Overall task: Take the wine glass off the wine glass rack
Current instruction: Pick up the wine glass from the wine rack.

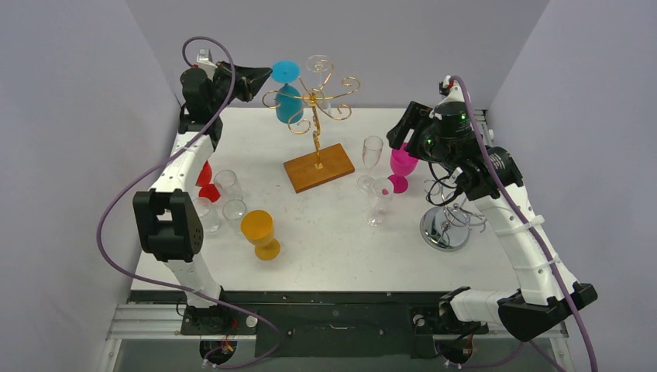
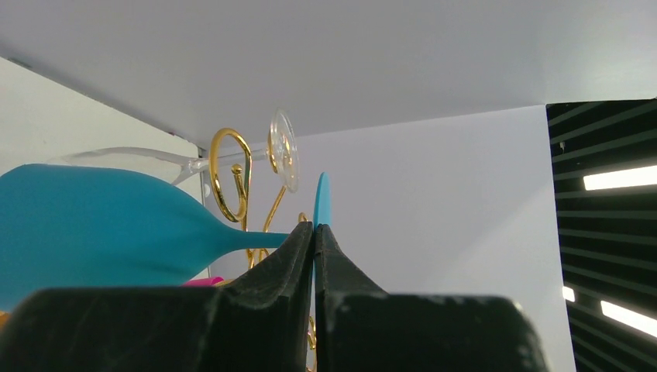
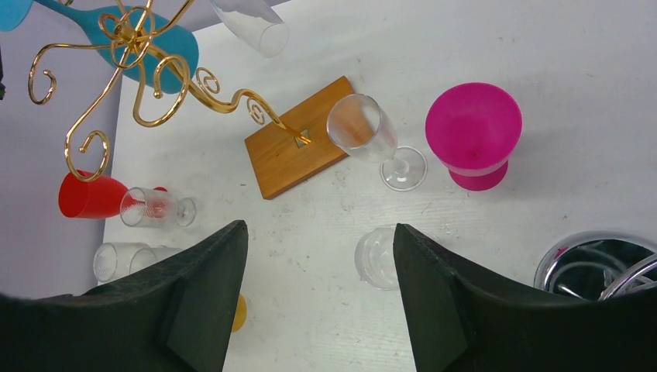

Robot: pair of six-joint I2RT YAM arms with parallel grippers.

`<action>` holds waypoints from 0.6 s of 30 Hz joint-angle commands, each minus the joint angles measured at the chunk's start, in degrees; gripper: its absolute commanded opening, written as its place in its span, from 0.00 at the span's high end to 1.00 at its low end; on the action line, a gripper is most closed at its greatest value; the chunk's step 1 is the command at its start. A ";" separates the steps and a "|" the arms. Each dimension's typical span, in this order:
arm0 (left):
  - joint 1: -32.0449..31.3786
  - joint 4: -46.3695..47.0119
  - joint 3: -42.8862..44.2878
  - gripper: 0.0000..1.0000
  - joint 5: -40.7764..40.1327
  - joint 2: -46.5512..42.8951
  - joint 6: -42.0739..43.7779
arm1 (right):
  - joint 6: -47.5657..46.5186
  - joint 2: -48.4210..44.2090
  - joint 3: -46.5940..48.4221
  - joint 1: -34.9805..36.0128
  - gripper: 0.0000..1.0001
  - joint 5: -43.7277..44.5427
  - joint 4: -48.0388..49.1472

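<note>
Here, the wine glass rack (image 1: 316,147) stands toward 12 o'clock on the tabletop (image 1: 333,240), its wooden base flat on the surface. A blue wine glass (image 1: 288,102) hangs bowl-down from a curled arm on the rack's 10 o'clock side. A clear glass (image 1: 318,63) hangs near the rack's top at 12 o'clock. The left gripper (image 1: 266,76) is raised to the foot of the blue wine glass, its fingers (image 2: 279,256) pressed together. In the left wrist view a thin sliver of the foot's blue rim is pinched between them. The right gripper (image 3: 319,226) hovers at about 3 o'clock from the rack, jaws wide apart and holding nothing. It is near a pink goblet (image 1: 401,161) and a clear flute (image 1: 372,151). A chrome stand (image 1: 445,226) sits at 4 o'clock.
</note>
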 commanded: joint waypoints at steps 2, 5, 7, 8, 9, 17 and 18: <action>1.69 2.40 -1.03 1.00 1.64 -5.01 0.53 | 0.16 -2.32 -0.61 -0.25 0.36 0.57 2.63; 2.24 1.97 -2.53 1.00 1.67 -6.58 0.73 | 0.14 -2.25 -0.38 -0.25 0.36 0.34 2.64; 3.25 1.25 -3.22 1.00 1.60 -7.60 1.26 | 0.17 -2.25 -0.19 -0.17 0.36 0.15 2.82; 4.22 0.84 -3.37 1.00 1.48 -7.94 1.48 | 0.18 -2.29 -0.19 -0.16 0.36 -0.05 2.90; 4.56 0.03 -3.75 1.00 1.40 -8.71 2.25 | 0.19 -2.31 -0.14 -0.16 0.36 -0.14 3.05; 7.47 -6.13 -5.54 1.00 0.59 -14.45 7.78 | 0.38 -2.62 -0.44 -0.10 0.35 -1.96 4.47; 8.02 -6.54 -5.81 1.00 0.55 -14.93 8.50 | 0.56 -2.73 -0.40 -0.09 0.35 -2.15 4.98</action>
